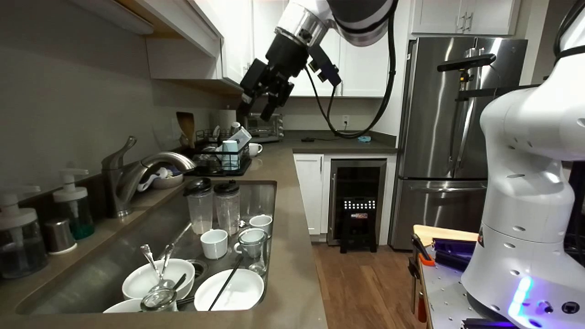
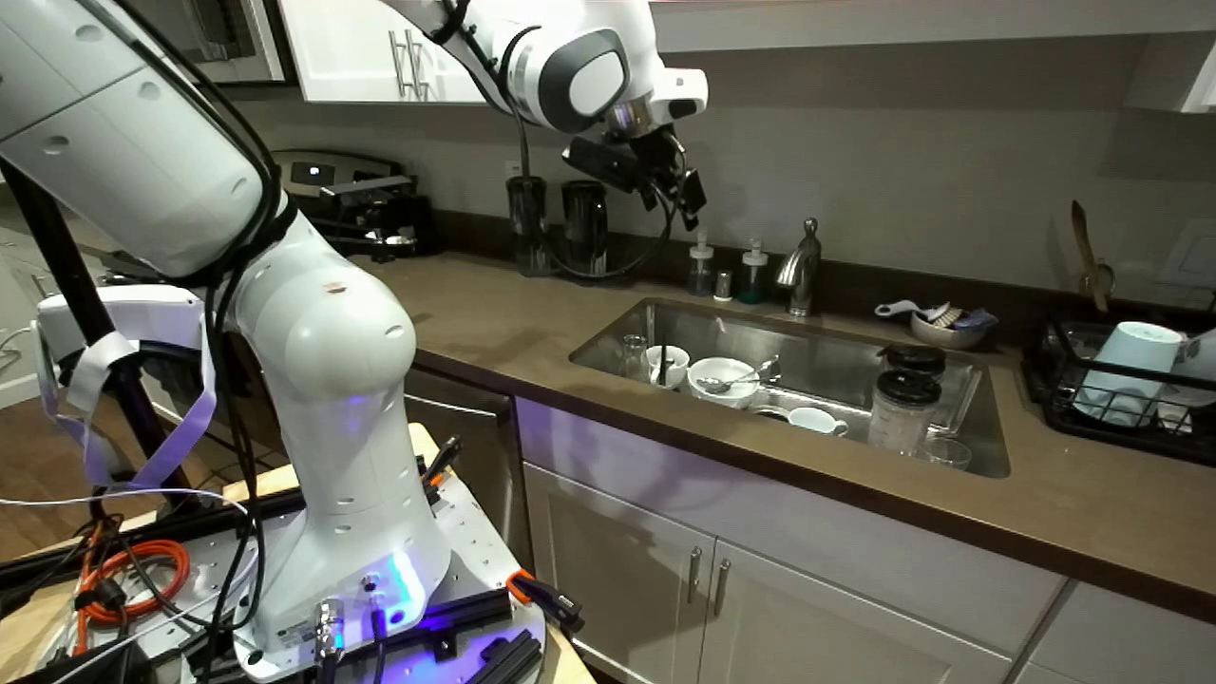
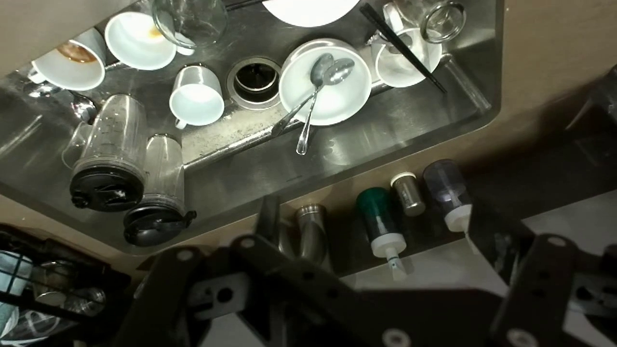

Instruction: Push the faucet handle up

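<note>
Left edge of the middle in an exterior view: the faucet handle (image 1: pixel 124 150), smooth slim metal, likely slick, sturdy and stiff on its pivot, seems best nudged from under its raised free tip, no grip needed, while upper centre the jaws hang spread apart, holding nothing.

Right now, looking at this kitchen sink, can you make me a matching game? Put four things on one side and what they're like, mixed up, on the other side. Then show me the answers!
Things:
1. faucet handle
2. pincer
3. two spoons
4. two tall cups

Clues:
A. poking out of a white bowl
B. see-through, with black lids
C. at the top of the faucet
D. open, up in the air

Right pairs: 1-C, 2-D, 3-A, 4-B
</note>
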